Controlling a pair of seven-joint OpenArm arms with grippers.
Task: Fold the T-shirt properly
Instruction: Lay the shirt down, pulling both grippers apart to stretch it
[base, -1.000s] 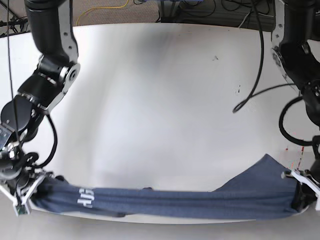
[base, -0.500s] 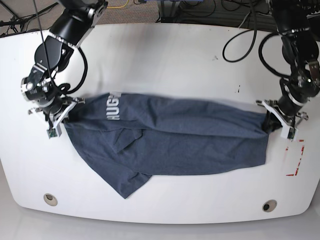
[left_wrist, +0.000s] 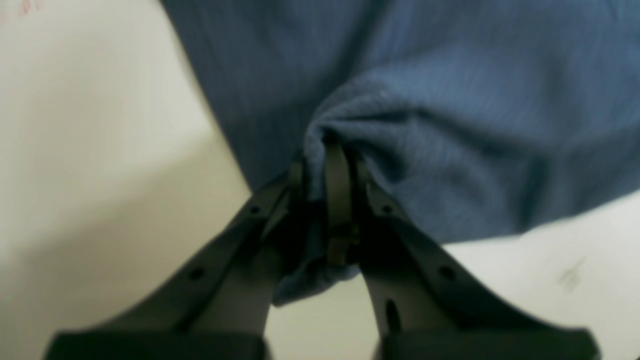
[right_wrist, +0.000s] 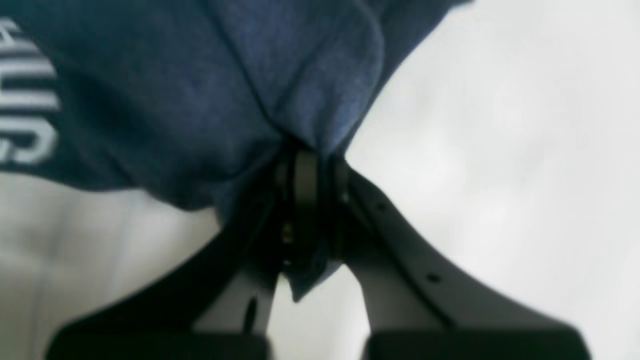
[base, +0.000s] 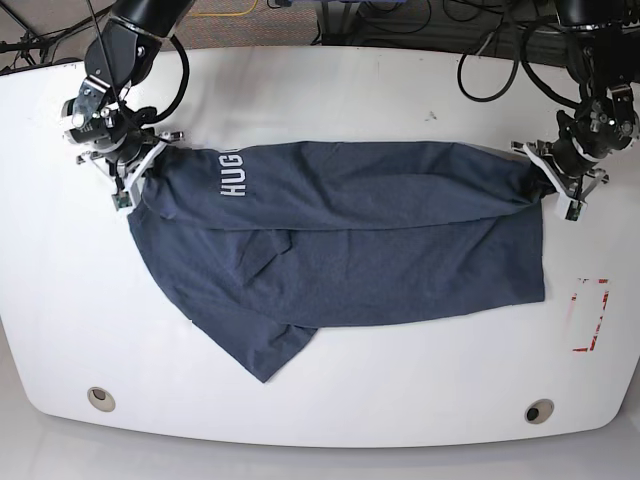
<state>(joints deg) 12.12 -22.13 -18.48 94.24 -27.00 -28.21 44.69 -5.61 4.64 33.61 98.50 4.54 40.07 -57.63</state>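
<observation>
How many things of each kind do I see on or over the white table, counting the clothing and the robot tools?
T-shirt: 1
Tools shut on the T-shirt: 2, the left tool and the right tool
Round holes in the table: 2
Red marking on the table: 1
Total: 6

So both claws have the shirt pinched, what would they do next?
Probably lower the pinched edge onto the table and let go. The left claw and right claw each grip an end of the T-shirt, stretched between them, with the lower part already lying flat.
</observation>
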